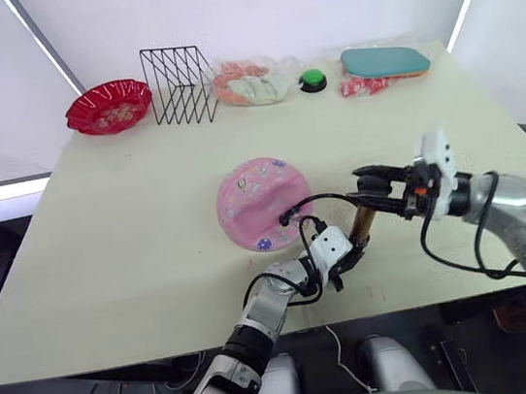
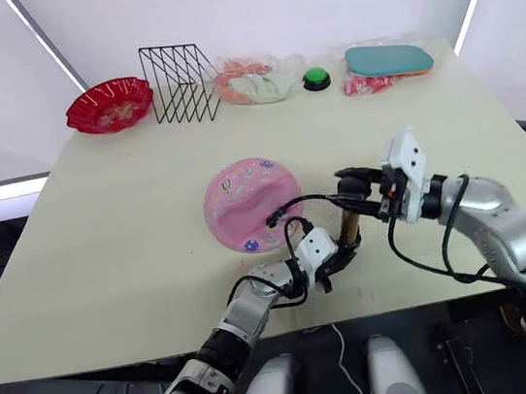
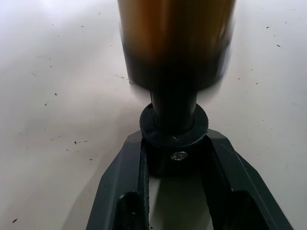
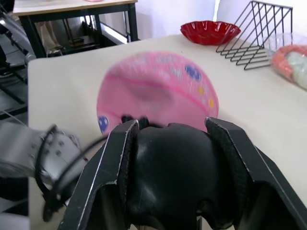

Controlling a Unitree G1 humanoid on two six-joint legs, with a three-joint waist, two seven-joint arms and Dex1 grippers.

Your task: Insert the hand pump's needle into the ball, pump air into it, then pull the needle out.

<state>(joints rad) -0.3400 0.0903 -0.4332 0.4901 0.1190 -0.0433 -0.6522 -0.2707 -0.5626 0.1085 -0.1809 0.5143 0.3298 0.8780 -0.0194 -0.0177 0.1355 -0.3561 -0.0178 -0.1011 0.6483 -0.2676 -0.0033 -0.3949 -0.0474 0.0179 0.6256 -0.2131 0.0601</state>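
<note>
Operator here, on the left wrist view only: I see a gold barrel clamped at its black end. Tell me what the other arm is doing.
Observer: The right gripper is shut on the black T-handle atop the hand pump.
Operator: Report the ball.
Observer: The ball lies dented on the table, left of the pump.
Operator: Confirm the hose.
Observer: The black hose runs from the pump to the ball's near side; the needle itself is too small to make out.
Operator: Confirm my grip.
Observer: The left gripper clamps the pump's base; the pump stands upright.
</note>
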